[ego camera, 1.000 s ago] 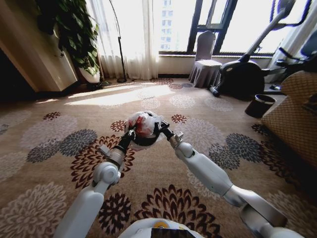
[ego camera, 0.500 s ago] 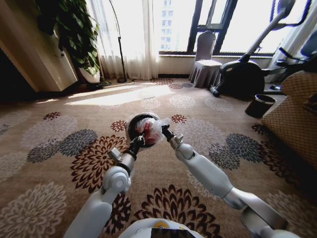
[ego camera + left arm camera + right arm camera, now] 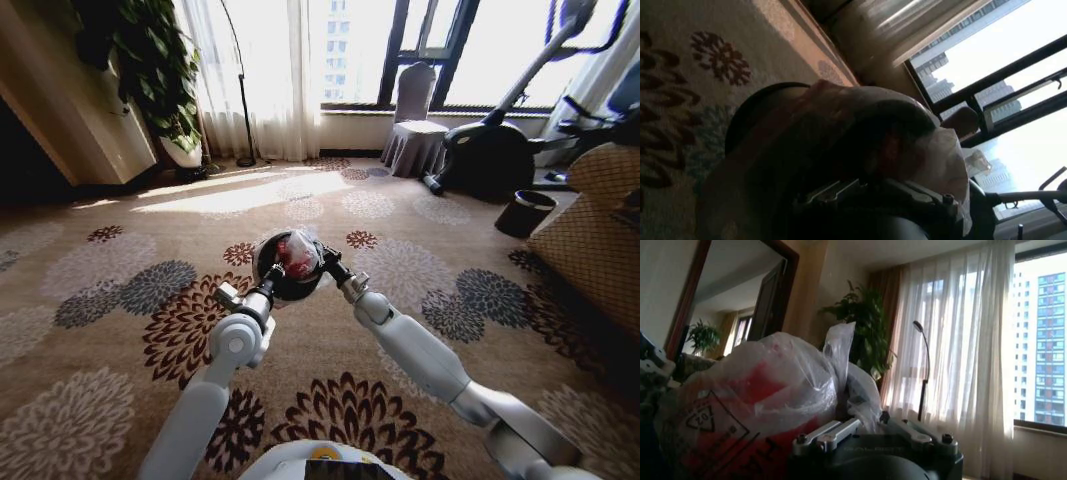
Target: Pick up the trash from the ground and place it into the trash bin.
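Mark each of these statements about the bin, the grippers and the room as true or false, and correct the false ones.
1. The small round black trash bin with the crinkly translucent liner is held above the patterned floral carpet. True.
2. The left gripper and right gripper are at opposite sides of the bin's rim. True.
3. The bin's liner holds nothing red. False: red trash shows through the plastic at the bin's top.
4. The bare dark bucket stands directly beside the lined bin. False: it is far off toward the robot's right, near the woven armchair.
5. A potted green plant stands on the robot's right. False: it is on the left.
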You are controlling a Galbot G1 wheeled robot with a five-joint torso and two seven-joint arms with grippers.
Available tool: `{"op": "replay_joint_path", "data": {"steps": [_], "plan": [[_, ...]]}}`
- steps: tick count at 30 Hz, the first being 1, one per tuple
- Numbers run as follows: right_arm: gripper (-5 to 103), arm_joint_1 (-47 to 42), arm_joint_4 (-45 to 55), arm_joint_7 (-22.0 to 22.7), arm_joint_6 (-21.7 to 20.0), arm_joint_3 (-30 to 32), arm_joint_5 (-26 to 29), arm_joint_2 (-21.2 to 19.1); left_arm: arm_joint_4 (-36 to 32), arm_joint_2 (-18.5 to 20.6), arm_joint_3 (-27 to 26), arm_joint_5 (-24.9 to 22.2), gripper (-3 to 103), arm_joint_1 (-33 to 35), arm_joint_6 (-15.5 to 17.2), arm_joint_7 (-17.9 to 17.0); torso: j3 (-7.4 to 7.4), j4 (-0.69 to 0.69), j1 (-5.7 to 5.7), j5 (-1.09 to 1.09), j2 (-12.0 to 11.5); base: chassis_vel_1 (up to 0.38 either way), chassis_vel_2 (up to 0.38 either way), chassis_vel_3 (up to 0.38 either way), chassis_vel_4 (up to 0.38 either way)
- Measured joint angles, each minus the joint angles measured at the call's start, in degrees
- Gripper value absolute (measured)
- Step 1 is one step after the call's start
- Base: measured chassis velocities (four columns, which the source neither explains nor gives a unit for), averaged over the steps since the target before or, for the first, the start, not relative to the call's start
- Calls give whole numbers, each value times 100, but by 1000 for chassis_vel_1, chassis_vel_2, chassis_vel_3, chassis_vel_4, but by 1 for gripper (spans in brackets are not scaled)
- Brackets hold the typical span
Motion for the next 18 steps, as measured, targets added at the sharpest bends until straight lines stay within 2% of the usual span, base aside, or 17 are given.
{"op": "replay_joint_path", "data": {"steps": [4, 5, 6, 8, 9, 10, 11, 12, 15, 16, 17, 18], "plan": [[0, -23, 11, 1, -1, 25, 2, -40, -14, 0, 93, 136, -2, 48, 66, 41, 0, -1, 0, 0, 0, 0, 0, 0, 0], [0, -25, 14, 1, -1, 29, 3, -44, -14, 0, 110, 170, 3, 56, 70, 60, 0, -1, 0, 0, 0, 0, 0, 0, 0], [0, -25, 14, 1, -1, 29, 3, -44, -14, 0, 110, 170, 3, 56, 70, 60, 0, -1, 0, 0, 0, 0, 0, 0, 0], [0, -47, 50, 2, -13, 56, 11, -56, -10, -6, 167, 416, 14, 138, 65, 268, 0, 0, 0, 1, 0, 0, 0, 0, 0], [0, -55, 62, 1, -18, 69, 15, -68, -30, 4, 200, 593, 19, 200, 65, 388, 0, 1, 0, 0, 0, 0, 0, 0, 0], [0, -73, 79, 1, -22, 102, 21, -88, -103, 39, 282, 960, 24, 305, 71, 545, 0, 1, 0, 0, 0, 0, 0, 0, 0], [0, -73, 79, 1, -22, 102, 21, -88, -103, 39, 282, 960, 24, 305, 71, 545, 0, 1, 0, 0, 0, 0, 0, 0, 0], [0, -85, 86, 1, -26, 135, 34, -105, -168, 71, 355, 1264, 24, 383, 87, 658, 0, 2, 0, 0, 0, 0, 0, 0, 0], [0, -111, 101, 3, -44, 234, 121, -214, -368, 218, 619, 2296, 40, 642, 105, 992, -1, 0, -1, 1, 0, 0, 0, 0, 0], [0, -111, 101, 3, -44, 234, 121, -214, -368, 218, 619, 2296, 40, 642, 105, 992, -1, 0, -1, 1, 0, 0, 0, 0, 0], [0, -130, 116, 3, -54, 258, 132, -249, -352, 252, 676, 2618, 46, 686, -6, 1055, 0, -1, -1, 1, 0, 0, 0, 0, 0], [0, -148, 132, 3, -62, 275, 140, -265, -311, 275, 704, 2828, 46, 703, -103, 1094, 0, -1, -1, 0, 0, 0, 0, 0, 0]]}}
